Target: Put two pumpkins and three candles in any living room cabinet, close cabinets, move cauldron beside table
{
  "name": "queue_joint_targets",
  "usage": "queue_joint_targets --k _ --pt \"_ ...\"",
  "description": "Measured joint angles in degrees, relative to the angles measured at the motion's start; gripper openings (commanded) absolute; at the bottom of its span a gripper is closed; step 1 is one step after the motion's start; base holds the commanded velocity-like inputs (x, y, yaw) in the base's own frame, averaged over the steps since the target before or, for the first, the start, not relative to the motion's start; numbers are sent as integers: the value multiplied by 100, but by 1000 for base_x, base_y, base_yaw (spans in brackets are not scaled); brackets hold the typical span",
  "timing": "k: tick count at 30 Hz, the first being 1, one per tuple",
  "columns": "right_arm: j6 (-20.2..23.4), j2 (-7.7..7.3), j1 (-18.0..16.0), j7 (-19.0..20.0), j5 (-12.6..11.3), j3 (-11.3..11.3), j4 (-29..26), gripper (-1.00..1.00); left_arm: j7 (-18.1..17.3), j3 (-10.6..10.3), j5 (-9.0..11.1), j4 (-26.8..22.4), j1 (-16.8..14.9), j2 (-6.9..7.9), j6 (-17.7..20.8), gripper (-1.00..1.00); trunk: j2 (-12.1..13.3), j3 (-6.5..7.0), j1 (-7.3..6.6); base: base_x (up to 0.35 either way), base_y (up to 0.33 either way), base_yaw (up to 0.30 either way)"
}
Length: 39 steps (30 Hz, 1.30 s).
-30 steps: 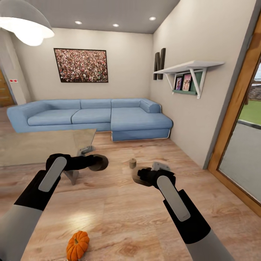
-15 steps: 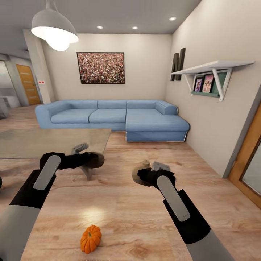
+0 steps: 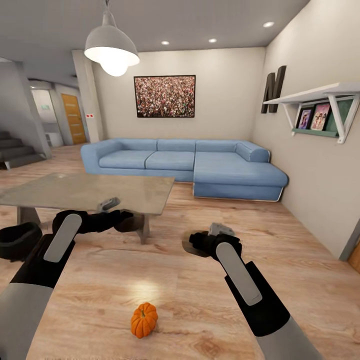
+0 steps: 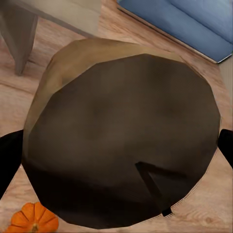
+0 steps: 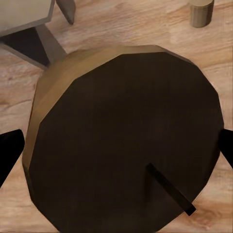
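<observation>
With a candle (image 4: pixel 121 141) clamped in our left pincer (image 3: pixel 127 221) and another (image 5: pixel 126 141) in our right pincer (image 3: pixel 196 243), we risk rolling over the pumpkin (image 3: pixel 144 320) low in frame.

large dark letter N (image 3: pixel 274 88) mounted on right wall, no other legible text

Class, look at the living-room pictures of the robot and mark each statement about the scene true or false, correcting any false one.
1. Each pincer is shut on a candle. True: left pincer holds one candle, right pincer another.
2. The pumpkin sits on the table. False: it lies on the floor.
3. The sofa is blue. True.
4. The ceiling lamp is off. False: it glows.
5. A third candle stands on the floor. True.
</observation>
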Motion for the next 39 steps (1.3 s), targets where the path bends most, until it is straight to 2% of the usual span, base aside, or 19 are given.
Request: queue_joint_targets --k 39 --pt "2 3 0 3 -3 2 0 -100 0 105 3 -18 0 2 8 -100 0 142 1 -5 19 280"
